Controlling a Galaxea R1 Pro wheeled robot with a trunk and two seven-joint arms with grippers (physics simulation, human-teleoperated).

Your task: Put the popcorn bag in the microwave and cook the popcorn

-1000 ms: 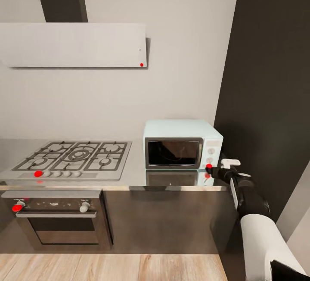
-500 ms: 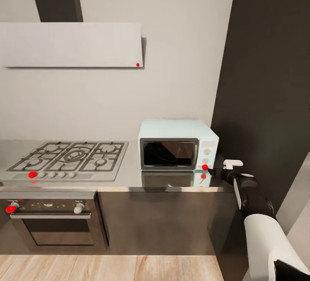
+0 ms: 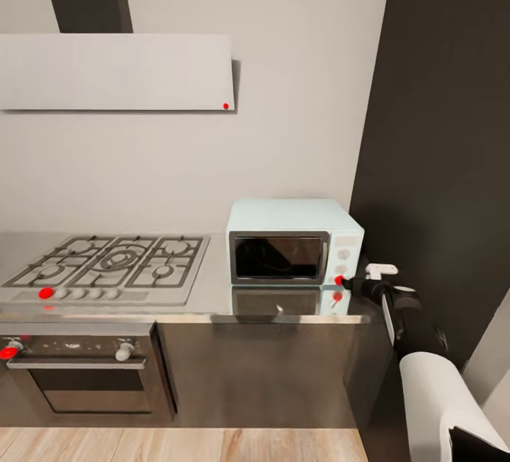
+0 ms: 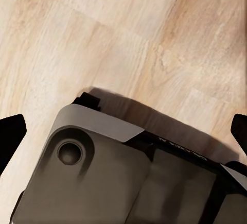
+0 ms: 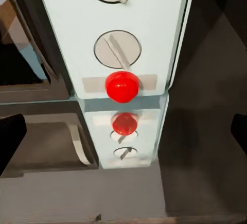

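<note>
The mint-blue microwave (image 3: 294, 241) stands at the right end of the grey countertop (image 3: 212, 293) with its door closed. Behind its dark window (image 3: 278, 257) I cannot make out any contents. The popcorn bag and the popcorn are out of view. My right gripper (image 3: 346, 282) hovers just in front of the red button (image 3: 338, 280) at the bottom of the control panel. Up close, the red button (image 5: 122, 86) sits under a round knob (image 5: 117, 49), and my right gripper (image 5: 123, 136) is open, its fingertips (image 5: 10, 136) wide apart. My left gripper (image 4: 123, 131) hangs open above the robot base.
A gas hob (image 3: 106, 263) lies on the counter to the left, with a built-in oven (image 3: 78, 370) below and a range hood (image 3: 117, 72) above. A dark wall panel (image 3: 439, 164) rises right of the microwave. Wooden floor (image 3: 177, 444) runs along the cabinets.
The whole head view has shifted, so the camera moved. My right gripper stays at the microwave's red button.
</note>
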